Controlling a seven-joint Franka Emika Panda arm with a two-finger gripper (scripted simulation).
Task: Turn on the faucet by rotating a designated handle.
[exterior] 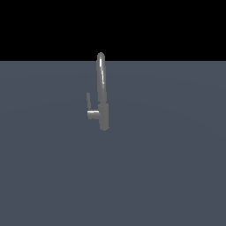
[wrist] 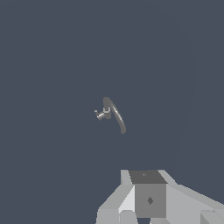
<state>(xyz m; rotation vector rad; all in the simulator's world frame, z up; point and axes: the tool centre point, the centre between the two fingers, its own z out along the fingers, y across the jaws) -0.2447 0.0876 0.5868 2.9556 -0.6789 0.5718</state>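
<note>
A flat, matte slate-blue worktop (exterior: 167, 176) fills the scene. Near its middle stands the faucet (exterior: 102, 92), a glossy grey metal tube with a thicker cylindrical base and a slim upright spout. The pale, blocky claw (wrist: 148, 199) hangs high above it; I cannot tell how wide it stands. The small L-shaped handle (exterior: 91, 110) juts from the base toward the exterior view's left
</note>
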